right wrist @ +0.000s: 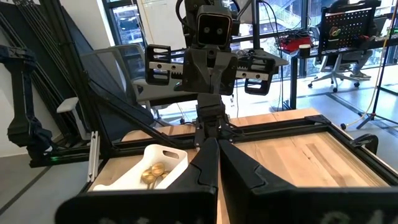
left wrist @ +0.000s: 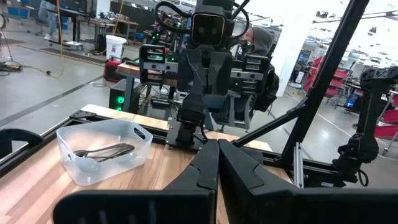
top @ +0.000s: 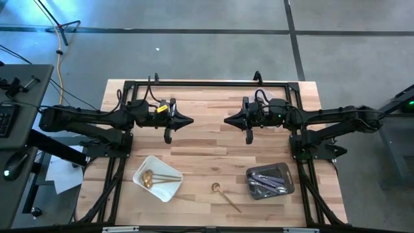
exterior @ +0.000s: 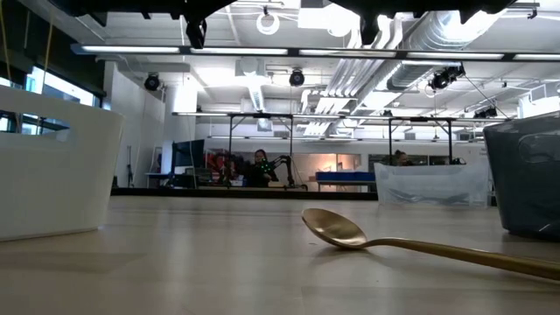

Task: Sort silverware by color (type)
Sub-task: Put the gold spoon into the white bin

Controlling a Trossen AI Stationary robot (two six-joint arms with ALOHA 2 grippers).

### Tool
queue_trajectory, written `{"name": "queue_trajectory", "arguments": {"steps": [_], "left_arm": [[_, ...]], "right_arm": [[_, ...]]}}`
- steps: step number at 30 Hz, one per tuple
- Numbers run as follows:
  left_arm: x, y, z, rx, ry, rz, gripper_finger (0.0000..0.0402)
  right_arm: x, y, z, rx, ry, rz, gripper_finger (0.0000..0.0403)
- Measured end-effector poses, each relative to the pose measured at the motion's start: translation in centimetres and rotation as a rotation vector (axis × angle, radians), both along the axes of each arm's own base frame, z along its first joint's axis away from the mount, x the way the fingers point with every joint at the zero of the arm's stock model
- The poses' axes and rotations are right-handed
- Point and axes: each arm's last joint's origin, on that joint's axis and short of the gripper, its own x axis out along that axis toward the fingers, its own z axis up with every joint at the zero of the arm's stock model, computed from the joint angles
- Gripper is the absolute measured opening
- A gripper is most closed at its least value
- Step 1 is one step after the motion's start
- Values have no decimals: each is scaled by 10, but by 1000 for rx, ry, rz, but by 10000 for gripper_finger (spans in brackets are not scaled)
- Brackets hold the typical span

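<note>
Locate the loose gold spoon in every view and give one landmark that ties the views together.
High view: the gold spoon lies on bare wood between the white tray and the grey tray.
Low view: spoon at centre-right, bowl toward the white tray.
Left wrist view: not in it.
Right wrist view: not in it.
Shared landmark: the white tray, also in the right wrist view.

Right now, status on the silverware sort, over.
Both tools shut, empty, mid-table: left tool, right tool. One gold spoon loose between white tray and grey tray. Nothing in the way.
</note>
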Motion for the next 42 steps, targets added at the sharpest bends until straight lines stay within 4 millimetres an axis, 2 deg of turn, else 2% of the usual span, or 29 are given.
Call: {"name": "queue_trajectory", "arguments": {"steps": [13,22,32,37,42], "left_arm": [[0,0,0,0,2,0,0],[0,0,0,0,2,1,0],[0,0,0,-24,2,15,0],[0,1,0,-53,2,22,0],[0,1,0,-41,1,44,0]], "right_arm": [[0,0,0,8,-1,0,0],[-1,0,12,167,-117,9,0],[-1,2,13,204,-126,40,0],[0,21,21,272,-132,152,0],[9,58,43,165,-5,253,0]]}}
